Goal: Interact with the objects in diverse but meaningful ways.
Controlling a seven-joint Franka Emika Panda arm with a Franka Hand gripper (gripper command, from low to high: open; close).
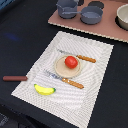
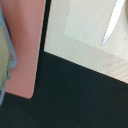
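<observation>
A: Which step is judged to be in hand?

B: None is begun, it seems; no pincer is seen in either view, so its state cannot be told; a descent toward one item would be called for next.

A: Where are the objects found?

B: On a striped mat on the dark desk; a red tomato is set on a small plate; a yellow banana is laid near the mat's corner; a brown-handled utensil is placed just beside the plate.

You can't see the tool in either view. The wrist view cuts off a silver utensil blade at its edge. In the exterior view, a cream bowl is cropped and the grey pots blur together.
</observation>
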